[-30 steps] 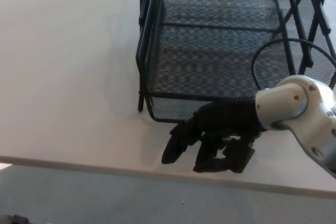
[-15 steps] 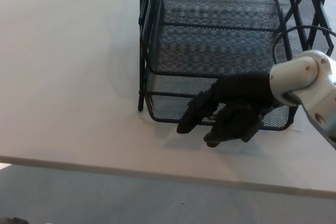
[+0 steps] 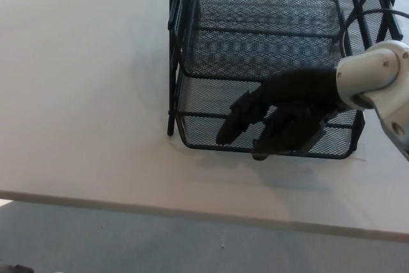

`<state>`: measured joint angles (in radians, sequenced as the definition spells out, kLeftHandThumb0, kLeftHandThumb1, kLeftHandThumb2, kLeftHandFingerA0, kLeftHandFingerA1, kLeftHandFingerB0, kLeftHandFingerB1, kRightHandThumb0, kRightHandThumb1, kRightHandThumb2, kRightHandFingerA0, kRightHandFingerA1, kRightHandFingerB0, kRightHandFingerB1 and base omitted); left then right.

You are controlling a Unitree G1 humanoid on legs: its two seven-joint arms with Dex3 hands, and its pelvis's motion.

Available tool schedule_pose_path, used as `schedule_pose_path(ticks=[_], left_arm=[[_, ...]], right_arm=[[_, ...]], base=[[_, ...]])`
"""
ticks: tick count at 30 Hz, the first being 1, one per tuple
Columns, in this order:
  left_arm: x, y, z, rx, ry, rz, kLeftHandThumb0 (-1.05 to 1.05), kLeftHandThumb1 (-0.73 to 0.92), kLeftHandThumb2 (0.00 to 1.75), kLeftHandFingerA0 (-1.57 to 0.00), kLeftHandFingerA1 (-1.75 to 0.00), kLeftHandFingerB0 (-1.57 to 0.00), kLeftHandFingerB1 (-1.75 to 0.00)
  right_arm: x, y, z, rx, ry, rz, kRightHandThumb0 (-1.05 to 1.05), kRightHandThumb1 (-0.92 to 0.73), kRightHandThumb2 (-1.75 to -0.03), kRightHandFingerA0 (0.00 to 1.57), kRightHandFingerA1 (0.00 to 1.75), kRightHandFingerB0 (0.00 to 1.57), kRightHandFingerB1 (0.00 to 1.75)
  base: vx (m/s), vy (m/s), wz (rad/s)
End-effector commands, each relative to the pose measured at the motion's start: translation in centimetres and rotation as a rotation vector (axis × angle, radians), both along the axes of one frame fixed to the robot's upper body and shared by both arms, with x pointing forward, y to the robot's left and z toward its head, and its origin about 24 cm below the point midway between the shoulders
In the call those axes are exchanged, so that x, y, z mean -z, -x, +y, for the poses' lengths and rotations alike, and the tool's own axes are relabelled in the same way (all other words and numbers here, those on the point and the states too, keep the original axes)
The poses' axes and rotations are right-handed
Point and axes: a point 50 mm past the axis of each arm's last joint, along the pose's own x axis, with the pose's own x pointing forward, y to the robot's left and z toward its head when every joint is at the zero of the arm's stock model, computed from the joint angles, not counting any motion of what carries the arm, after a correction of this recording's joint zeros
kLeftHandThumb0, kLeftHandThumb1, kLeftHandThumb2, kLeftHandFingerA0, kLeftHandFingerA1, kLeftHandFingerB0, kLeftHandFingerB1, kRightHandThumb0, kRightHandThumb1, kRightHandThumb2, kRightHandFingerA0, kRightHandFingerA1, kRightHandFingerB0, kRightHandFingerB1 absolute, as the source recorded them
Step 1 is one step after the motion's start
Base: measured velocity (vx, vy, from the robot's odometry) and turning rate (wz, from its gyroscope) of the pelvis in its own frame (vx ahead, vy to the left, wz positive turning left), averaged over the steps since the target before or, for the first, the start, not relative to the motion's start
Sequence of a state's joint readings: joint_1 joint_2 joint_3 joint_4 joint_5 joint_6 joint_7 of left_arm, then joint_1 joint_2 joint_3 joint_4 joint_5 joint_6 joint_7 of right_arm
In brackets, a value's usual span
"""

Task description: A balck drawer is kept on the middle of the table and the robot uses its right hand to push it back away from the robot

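black wire-mesh drawer tray [image 3: 211,103], set in a black wire frame rack [image 3: 174,49], stands on the pale matte table [image 3: 83,94] from centre toward 1 o'clock, its front rim pushed back toward 12 o'clock. black three-fingered right hand [image 3: 281,119] on a white forearm [image 3: 377,78], entering from 3 o'clock, lies over the tray's front rim, fingers spread apart and gripping nothing. a black cable [image 3: 364,14] loops at 2 o'clock; no legible writing or brand.

right hand [image 3: 281,116], fingers apparently spread
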<state>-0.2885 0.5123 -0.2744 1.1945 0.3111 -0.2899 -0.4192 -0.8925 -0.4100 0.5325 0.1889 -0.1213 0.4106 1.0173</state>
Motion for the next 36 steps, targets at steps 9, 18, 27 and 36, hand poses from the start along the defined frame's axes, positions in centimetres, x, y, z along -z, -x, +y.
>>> schedule_pose_path(ticks=[9,18,27,36], left_arm=[[-0.1,0.4,0.5,0.008,-0.007,0.005,-0.56,0.71,0.62,-0.48,-0.39,-0.34,-0.33],[-0.1,0.3,0.5,0.010,-0.013,0.011,-0.56,0.71,0.62,-0.47,-0.38,-0.32,-0.32],[-0.1,0.4,0.5,0.013,-0.014,0.012,-0.56,0.72,0.63,-0.47,-0.38,-0.34,-0.33],[-0.2,0.4,0.7,0.008,-0.012,0.005,-0.56,0.71,0.62,-0.47,-0.38,-0.34,-0.33]], right_arm=[[2.0,3.9,0.0,-0.108,0.004,0.067,-0.53,-0.62,-0.96,0.38,0.55,0.25,0.47],[2.2,7.6,0.2,-0.225,0.008,0.050,-0.48,-0.62,-0.99,0.39,0.56,0.23,0.47],[0.1,14.3,0.3,-0.419,-0.148,0.012,-0.50,-0.78,-0.64,0.48,0.41,0.33,0.34],[0.0,17.3,-2.2,-0.407,-0.159,-0.007,-0.51,-0.79,-0.64,0.46,0.41,0.32,0.34]], base=[[0.00,0.000,0.00],[0.00,0.000,0.00],[0.00,0.000,0.00],[0.00,0.000,0.00]])
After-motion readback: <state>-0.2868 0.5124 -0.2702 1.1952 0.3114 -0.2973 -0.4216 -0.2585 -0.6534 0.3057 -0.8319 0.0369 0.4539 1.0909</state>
